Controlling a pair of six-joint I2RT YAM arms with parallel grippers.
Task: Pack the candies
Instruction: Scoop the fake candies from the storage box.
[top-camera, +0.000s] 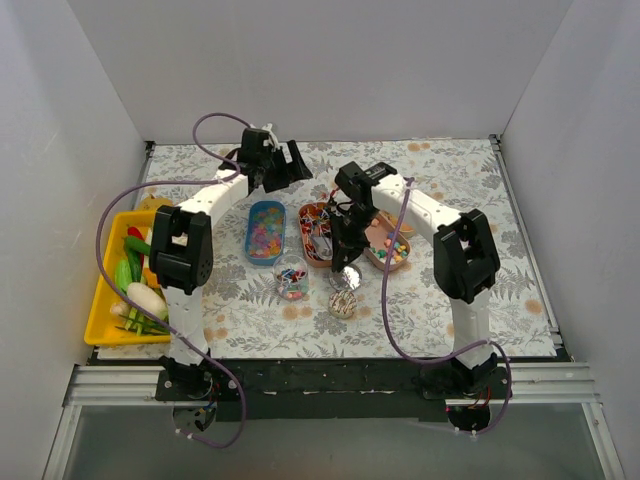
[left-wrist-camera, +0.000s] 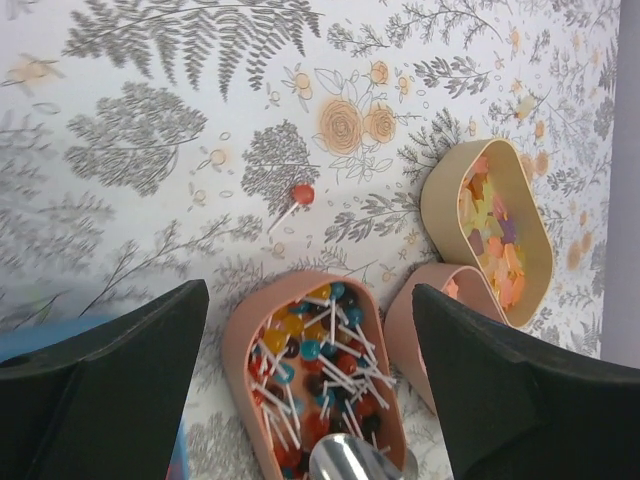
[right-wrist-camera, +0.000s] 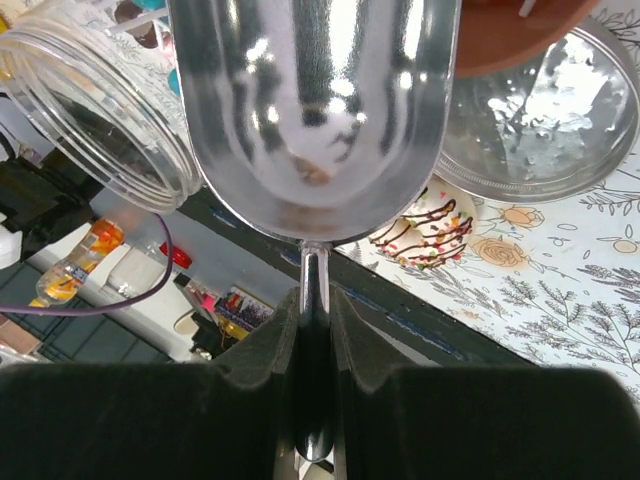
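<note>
The salmon tray (top-camera: 318, 232) at the middle of the flowered table (top-camera: 525, 300) is taken as the landmark, and lollipops (left-wrist-camera: 320, 370) are heaped in it. A blue tray (top-camera: 265, 232) of pastel beads is set just to its left. A second salmon tray (left-wrist-camera: 430, 320) and a beige tray (left-wrist-camera: 490, 230) of yellow-orange gummies are laid at its right. One stray lollipop (left-wrist-camera: 302, 194) is seen on the cloth just beyond the landmark tray's far end.

The left gripper (left-wrist-camera: 310, 292) is held above that far end, released, its jaws spread wide. The right gripper (right-wrist-camera: 315, 310) is poised over the tray's near end, clenched on the thin handle of a metal scoop (right-wrist-camera: 315, 100) (the bowl is pointed away from the arm bases).

A clear jar (top-camera: 291, 277) with coloured sweets inside is stood just near-left of the tray. A round silvery lid (top-camera: 342, 303) is found just near-right of the tray. A yellow bin (top-camera: 100, 305) of toy vegetables is placed well to the tray's left.
</note>
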